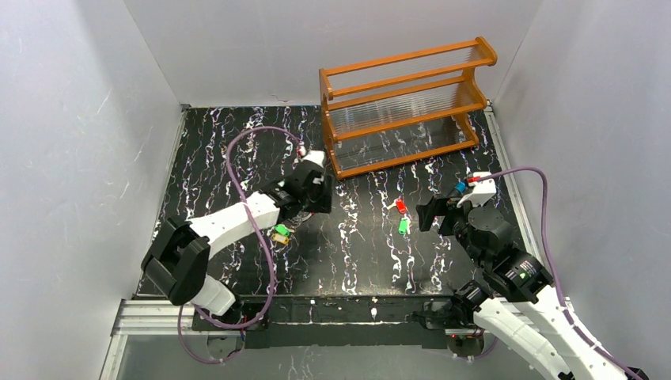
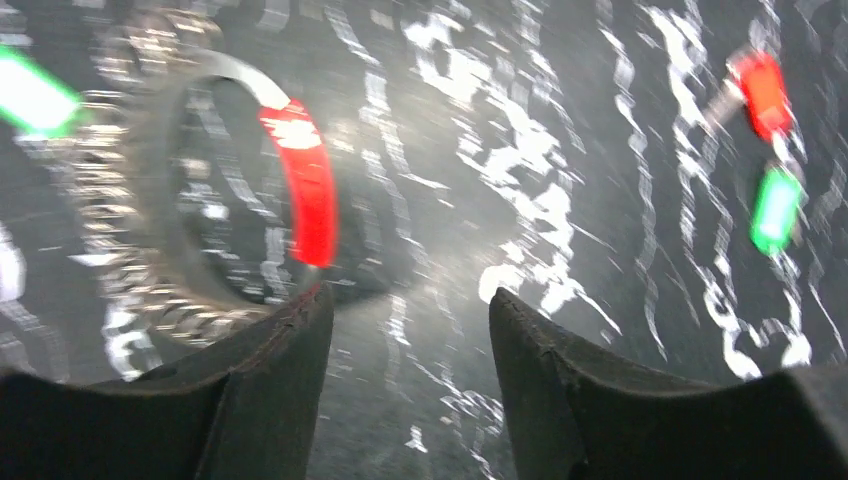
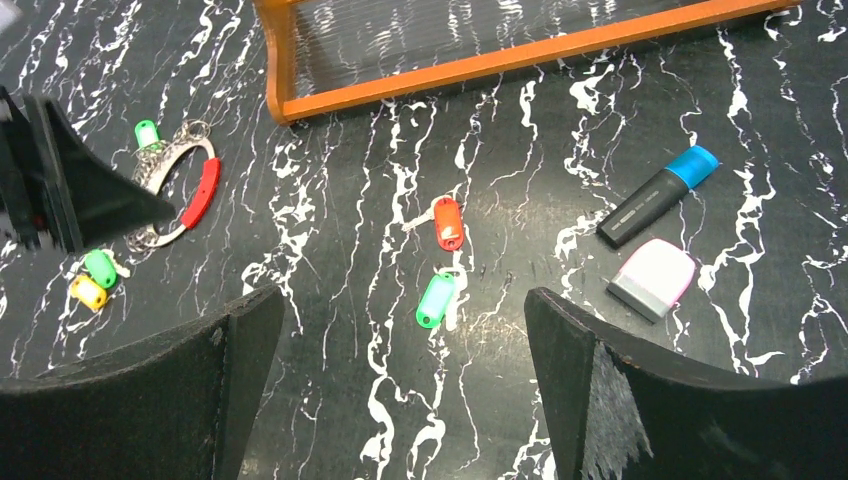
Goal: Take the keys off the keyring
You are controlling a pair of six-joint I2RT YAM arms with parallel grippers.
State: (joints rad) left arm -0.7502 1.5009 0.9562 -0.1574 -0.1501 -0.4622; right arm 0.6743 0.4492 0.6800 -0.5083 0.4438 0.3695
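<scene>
Left hand [image 2: 408, 300] half-open, empty, one finger [image 2: 285, 340] beside the keyring [image 2: 308, 190] — right hand [image 3: 402, 300] wide.

Your left gripper [image 2: 410, 305] hangs low, jaws partly spread, gripping nothing; your right gripper [image 3: 402, 300] hovers, jaws spread wide.

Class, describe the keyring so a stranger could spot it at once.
Find the orange wooden rack at the back. In front of its left end lies the keyring. It alone is a large silvery ribbed ring with one red segment; the keys nearby are tiny.
</scene>
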